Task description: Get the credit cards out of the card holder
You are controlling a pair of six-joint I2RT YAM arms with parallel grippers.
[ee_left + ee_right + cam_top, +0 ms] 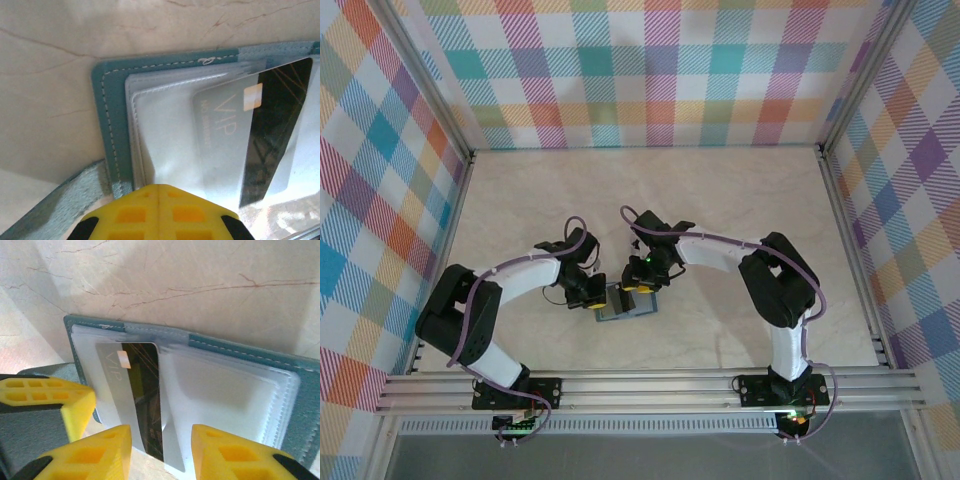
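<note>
Marble-look table point(740, 220), plaid walls point(650, 70) on three sides.

Top view: card holder point(620, 312) lies open and flat near the front middle of the table, between my two arms. Left tool point(588, 290) is at its left edge and right tool point(642, 283) is over its far edge. Can't resolve contact from up here.

Left wrist view: my left tool's yellow fingers point(125, 215) are pressed together with no gap and nothing between them, sitting at the holder's near edge. Cover is teal with white stitching, and clear sleeves point(165, 130) are stacked inside. One card point(225, 125) shows there, grey face marked VIP with a black band along one side. Can't tell if it's inside a sleeve or on top. Holder's tab point(55, 200) trails off lower left.

Right wrist view: right tool is open, fingers point(235, 455) apart, with the card's near end in the gap. Neither finger visibly touches it. Card lies tilted across the holder's left half. Left tool's finger shows just beside the holder's left edge.
</note>
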